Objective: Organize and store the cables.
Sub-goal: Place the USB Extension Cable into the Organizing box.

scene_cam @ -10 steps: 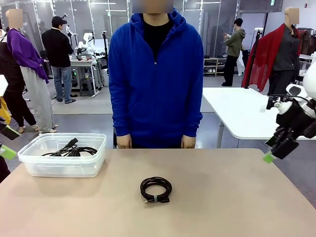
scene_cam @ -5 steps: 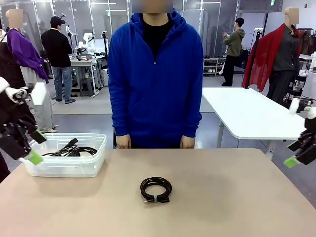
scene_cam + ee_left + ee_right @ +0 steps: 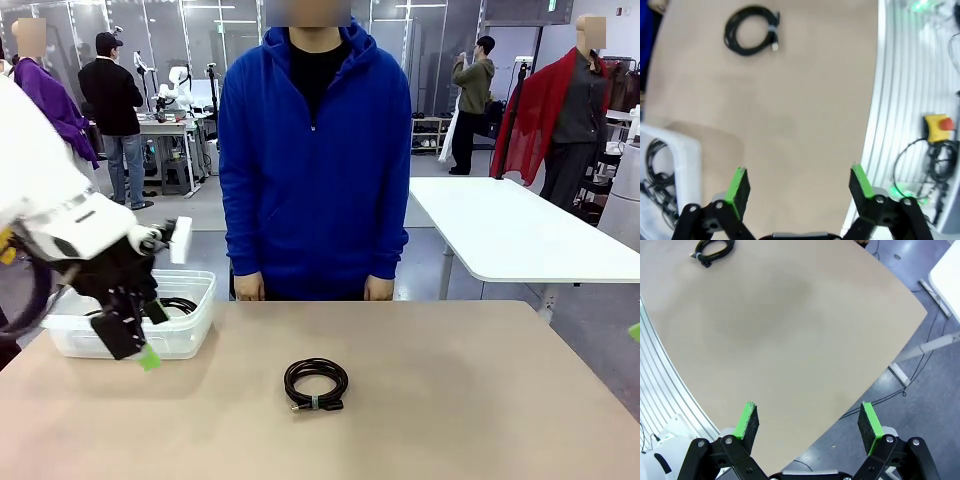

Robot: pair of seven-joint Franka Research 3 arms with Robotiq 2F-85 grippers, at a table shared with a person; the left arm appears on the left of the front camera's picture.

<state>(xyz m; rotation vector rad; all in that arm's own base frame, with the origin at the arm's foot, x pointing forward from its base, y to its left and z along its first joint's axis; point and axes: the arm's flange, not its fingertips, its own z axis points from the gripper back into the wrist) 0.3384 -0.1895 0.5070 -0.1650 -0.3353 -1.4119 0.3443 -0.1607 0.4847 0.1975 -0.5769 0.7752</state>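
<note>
One coiled black cable [image 3: 316,384] is seen lying flat near the middle of the beige counter [image 3: 460,400], bound by a small tie at its near edge. More black cables [image 3: 176,304] are gathered in a clear plastic bin [image 3: 190,335], which is set on the counter well to the left of the coil, toward the far edge. The left gripper [image 3: 135,340] is held just in front of that bin, above the counter and well apart from the coil; its fingers are spread wide and nothing is held between them. In the left wrist view the coil [image 3: 751,36] is shown far beyond the open fingers [image 3: 738,186], with the bin [image 3: 682,165] beside them. The right gripper [image 3: 809,423] is held over the counter's edge, far from the coil [image 3: 715,249]; its fingers are likewise spread wide and empty. A person in a blue hooded jacket [image 3: 315,160] is stood at the far side of the counter, directly behind the coil.
</note>
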